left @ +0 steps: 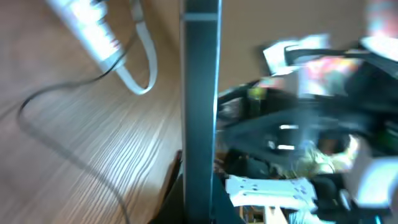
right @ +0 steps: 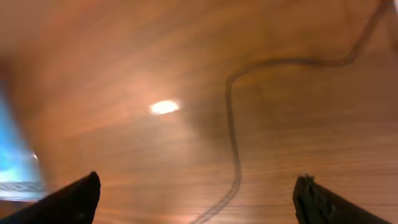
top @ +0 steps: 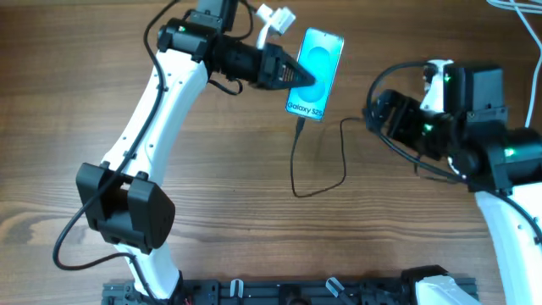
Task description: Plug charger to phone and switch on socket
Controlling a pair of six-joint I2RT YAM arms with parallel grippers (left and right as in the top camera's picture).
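Count: 2 arms, 2 grippers, 1 phone, 1 charger, 1 socket, all at one wooden table, the phone held up above it.

Nearest: both arm bases sit at the near edge, left and right.

Mid-table: the charger is a single thin black cable. It loops near-side, climbs back up and runs right until the right arm hides it. Its black plug is visible in the overhead view. Its tip sits right at the phone's near short edge; whether it is seated I can't tell.

Right gripper: fingers spread wide with nothing between them, over bare wood just right of the cable loop.

Farther: the phone is far-centre, cyan screen up, with its dark text at the near end.

Left gripper: reaches in from the left and is clamped on the phone's left side. The left wrist view shows the phone edge-on, dead centre.

Socket: a blurred white oblong seen only in the left wrist view, with a white cord curling off it. Its switch is not readable.

Far right corner: one white cord runs out of view.
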